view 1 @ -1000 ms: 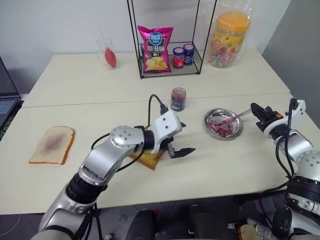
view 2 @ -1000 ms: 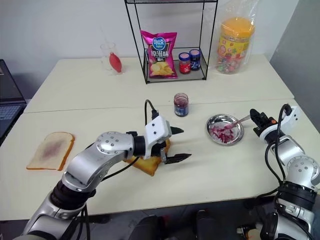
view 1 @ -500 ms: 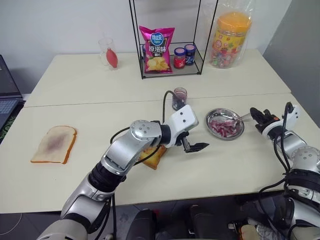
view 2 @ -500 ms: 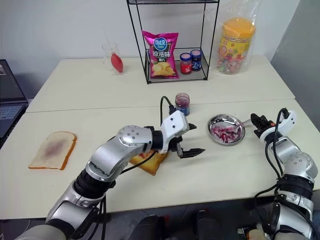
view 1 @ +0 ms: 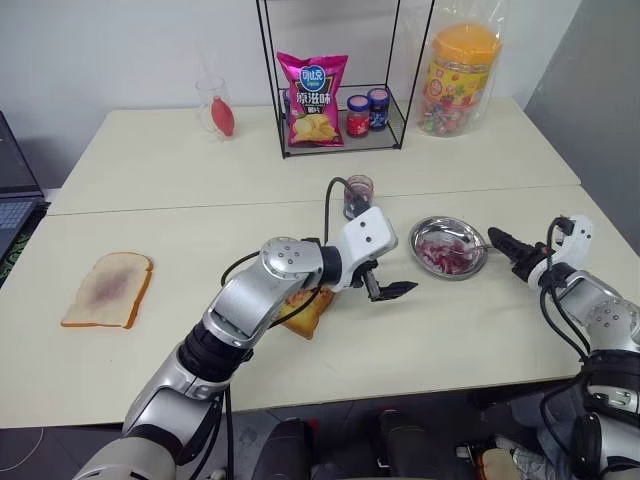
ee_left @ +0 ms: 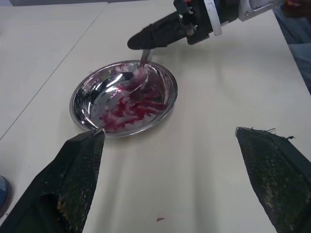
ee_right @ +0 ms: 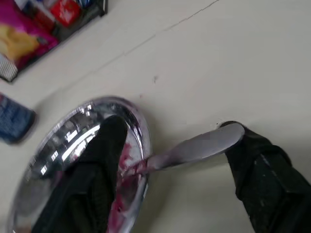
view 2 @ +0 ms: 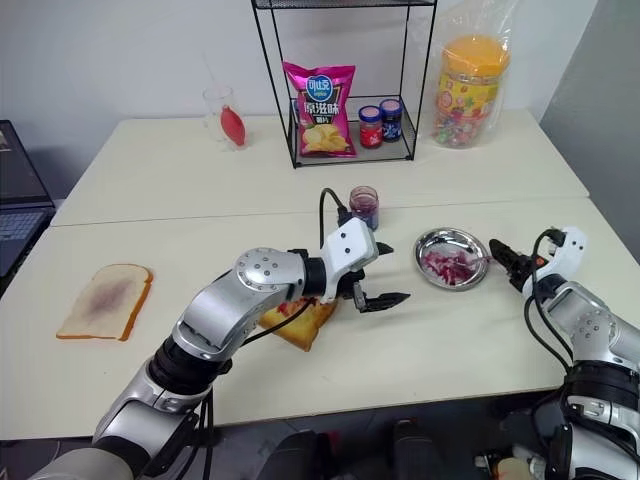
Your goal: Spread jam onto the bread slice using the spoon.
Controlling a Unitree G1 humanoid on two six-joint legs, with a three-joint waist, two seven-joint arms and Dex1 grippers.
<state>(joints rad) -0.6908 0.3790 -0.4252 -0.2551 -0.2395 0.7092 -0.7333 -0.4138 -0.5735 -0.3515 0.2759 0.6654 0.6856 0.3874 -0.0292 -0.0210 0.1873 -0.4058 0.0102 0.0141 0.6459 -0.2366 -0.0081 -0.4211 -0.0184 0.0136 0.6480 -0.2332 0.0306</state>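
The spoon (ee_right: 194,148) lies with its bowl in the jam smears (ee_left: 129,104) of a small metal dish (view 1: 470,268), its handle sticking out over the rim. My right gripper (view 1: 497,240) is low at the dish's right side and open, with the handle between its spread fingers (ee_right: 260,177). The golden bread slice (view 1: 305,310) rests on the table at centre, partly under my left forearm. My left gripper (view 1: 392,284) hovers open and empty between the bread and the dish, pointing at the dish.
A dark jam jar (view 1: 357,195) stands just behind my left gripper. A paler slice with a pink smear (view 1: 105,288) lies far left. At the back are a wire rack (view 1: 340,140) with a chip bag and two jars, a candy tub (view 1: 458,75) and a glass (view 1: 212,100).
My right gripper has opened off the spoon handle, rolled and sunk lower, leaving the spoon resting in the dish. My left gripper has drifted a little towards the dish, still open.
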